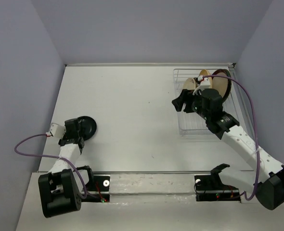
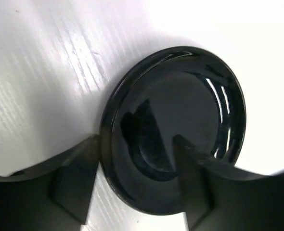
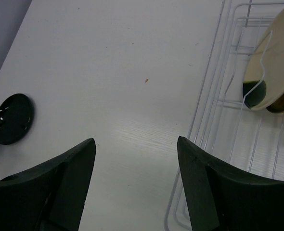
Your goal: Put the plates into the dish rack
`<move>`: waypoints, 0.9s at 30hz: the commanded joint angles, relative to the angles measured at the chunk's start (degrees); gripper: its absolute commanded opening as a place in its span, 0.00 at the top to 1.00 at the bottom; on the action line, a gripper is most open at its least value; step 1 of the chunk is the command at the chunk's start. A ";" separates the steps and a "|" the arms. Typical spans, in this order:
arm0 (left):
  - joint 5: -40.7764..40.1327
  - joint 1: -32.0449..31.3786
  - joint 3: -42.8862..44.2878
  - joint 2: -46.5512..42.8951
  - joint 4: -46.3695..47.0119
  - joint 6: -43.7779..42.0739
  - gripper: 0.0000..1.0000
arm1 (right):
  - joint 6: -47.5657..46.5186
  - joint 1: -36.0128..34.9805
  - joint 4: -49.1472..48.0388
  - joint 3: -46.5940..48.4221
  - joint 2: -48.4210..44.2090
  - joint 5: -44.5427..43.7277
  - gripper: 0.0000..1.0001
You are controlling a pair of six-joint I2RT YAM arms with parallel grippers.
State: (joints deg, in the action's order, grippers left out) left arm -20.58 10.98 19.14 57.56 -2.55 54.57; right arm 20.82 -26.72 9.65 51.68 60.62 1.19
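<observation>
On your left, the small dark plate (image 1: 87,126) lies flat on the table (image 1: 132,110), well apart from the rack, and it's the one left to load. Your left gripper (image 2: 135,144) straddles its rim, jaws part open, one finger outside and one over the well, not pinching yet. Far right, the dish rack (image 1: 195,126) holds several plates upright, the cream plate with dark spot (image 3: 272,62) among them. Your right gripper (image 3: 136,144) hangs over the rack's left edge, jaws spread wide, empty.

Small, glossy dark plate (image 1: 88,126) lay flat at eight o'clock. White wire rack (image 1: 190,127) stood at two o'clock, with beige plates (image 1: 220,85) on edge inside.
</observation>
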 commanded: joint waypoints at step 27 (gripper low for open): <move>36.12 -0.52 -9.55 -20.29 26.01 -4.29 0.94 | 2.91 -7.28 -11.67 7.20 15.83 24.82 0.09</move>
State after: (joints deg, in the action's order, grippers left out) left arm 6.00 11.46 9.98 42.13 17.89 51.35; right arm 21.78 -30.44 4.54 53.93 72.69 21.23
